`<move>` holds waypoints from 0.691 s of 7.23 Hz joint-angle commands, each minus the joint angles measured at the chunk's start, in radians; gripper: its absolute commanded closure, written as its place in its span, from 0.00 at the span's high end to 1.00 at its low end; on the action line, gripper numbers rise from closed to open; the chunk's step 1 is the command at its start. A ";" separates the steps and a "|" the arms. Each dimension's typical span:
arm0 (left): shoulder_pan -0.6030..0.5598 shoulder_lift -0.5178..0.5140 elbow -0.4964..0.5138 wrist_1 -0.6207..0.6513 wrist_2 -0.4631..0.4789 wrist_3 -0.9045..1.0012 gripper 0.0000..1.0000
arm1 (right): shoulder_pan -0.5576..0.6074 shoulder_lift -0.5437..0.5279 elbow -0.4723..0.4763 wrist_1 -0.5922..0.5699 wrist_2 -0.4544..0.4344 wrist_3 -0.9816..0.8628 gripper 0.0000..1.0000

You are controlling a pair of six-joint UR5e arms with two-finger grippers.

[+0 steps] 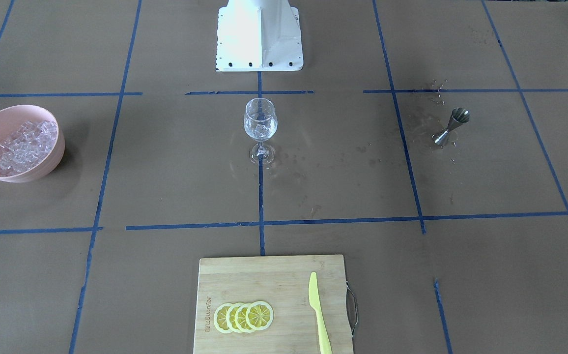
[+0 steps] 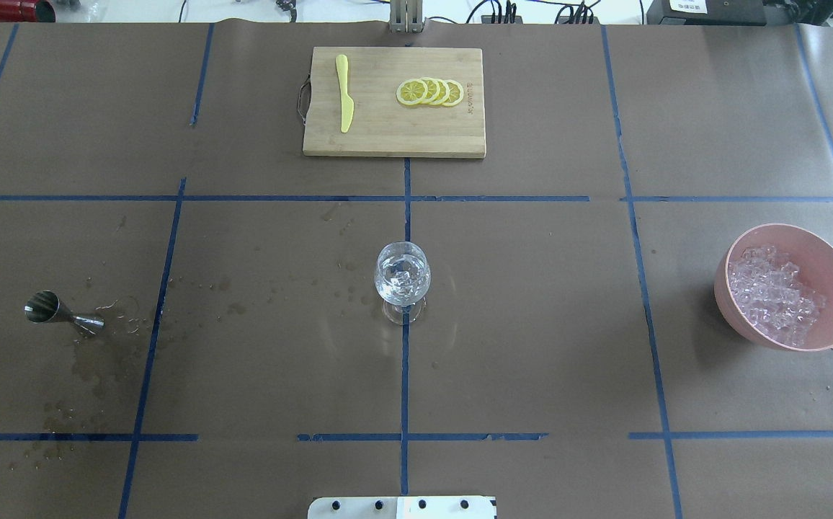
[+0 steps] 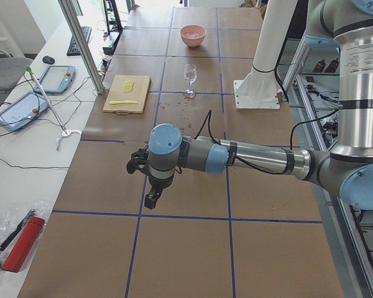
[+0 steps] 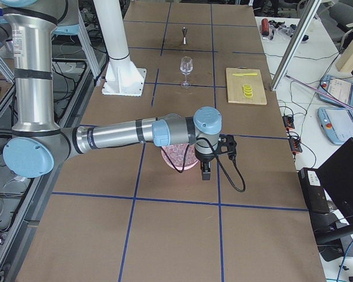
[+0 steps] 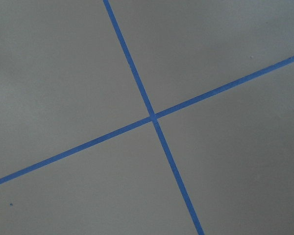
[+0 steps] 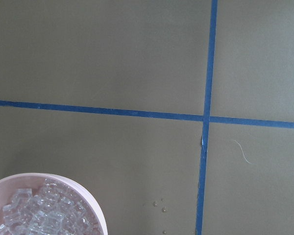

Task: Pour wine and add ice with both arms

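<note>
A clear stemmed wine glass stands at the table's middle, also in the overhead view, with ice cubes inside. I cannot make out wine in it. A pink bowl on the robot's right holds many ice cubes, also seen in the right wrist view. A steel jigger stands on the robot's left among wet stains. My left gripper hangs high over the table's left end. My right gripper hangs above and beside the bowl. I cannot tell whether either is open or shut.
A bamboo cutting board at the operators' edge carries lemon slices and a yellow plastic knife. The white base block stands behind the glass. Blue tape lines cross the brown paper.
</note>
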 commanded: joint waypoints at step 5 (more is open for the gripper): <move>-0.001 -0.007 -0.013 0.098 0.007 -0.004 1.00 | -0.011 0.012 -0.015 -0.002 -0.001 0.001 1.00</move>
